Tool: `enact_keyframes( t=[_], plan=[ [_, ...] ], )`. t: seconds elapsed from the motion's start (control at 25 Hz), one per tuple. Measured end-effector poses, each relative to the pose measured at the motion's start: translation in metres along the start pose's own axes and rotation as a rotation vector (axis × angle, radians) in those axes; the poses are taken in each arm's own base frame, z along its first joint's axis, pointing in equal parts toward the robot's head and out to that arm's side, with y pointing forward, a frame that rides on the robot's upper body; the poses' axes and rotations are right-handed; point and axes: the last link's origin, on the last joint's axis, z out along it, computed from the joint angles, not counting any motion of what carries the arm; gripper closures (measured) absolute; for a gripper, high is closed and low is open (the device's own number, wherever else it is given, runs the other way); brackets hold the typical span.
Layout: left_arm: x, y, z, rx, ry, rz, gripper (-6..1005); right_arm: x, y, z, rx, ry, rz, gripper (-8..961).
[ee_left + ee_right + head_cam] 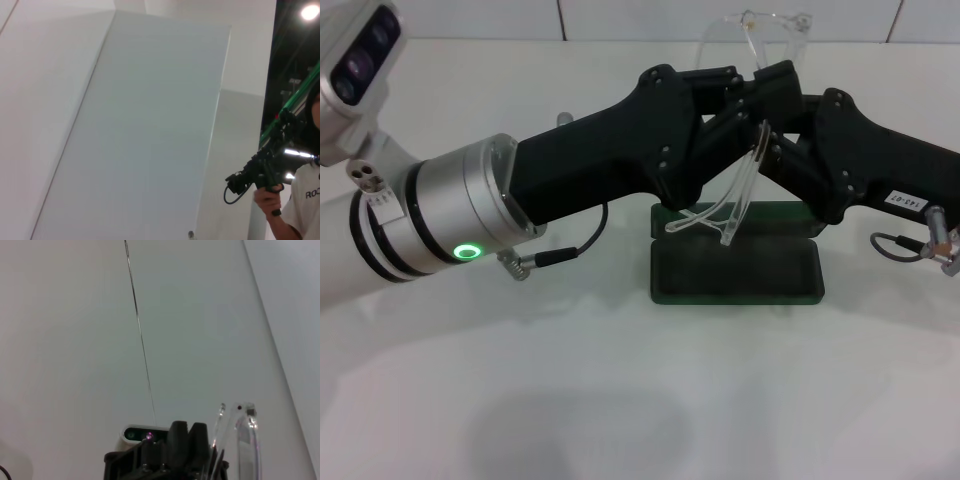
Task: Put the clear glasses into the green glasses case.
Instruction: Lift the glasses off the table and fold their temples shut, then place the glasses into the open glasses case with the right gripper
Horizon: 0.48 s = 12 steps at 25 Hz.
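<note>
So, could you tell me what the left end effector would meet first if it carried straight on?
Probably the right end effector, tip to tip with the left end effector around the clear glasses; depth is unclear.

The head camera looks down from close at the table (620, 420). Both wrist cameras face up at white walls. The right wrist view shares the glasses (240, 440) with the head view.

You have a plain white surface (620, 400) in front, with a white tiled wall (520, 18) behind it. In the left wrist view, you see pale wall panels (150, 125) and one bright ceiling lamp (309, 12).
</note>
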Motion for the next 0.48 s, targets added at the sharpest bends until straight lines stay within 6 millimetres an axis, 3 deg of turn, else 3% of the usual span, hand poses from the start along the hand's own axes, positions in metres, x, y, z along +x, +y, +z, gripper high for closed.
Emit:
enact_keyframes(
  t=[0.48],
  plan=[
    [0.009, 0.014, -0.008, -0.119, 0.003, 0.014, 897, -0.001, -0.002, -0.004, 0.023, -0.001, -0.012, 822]
  ],
)
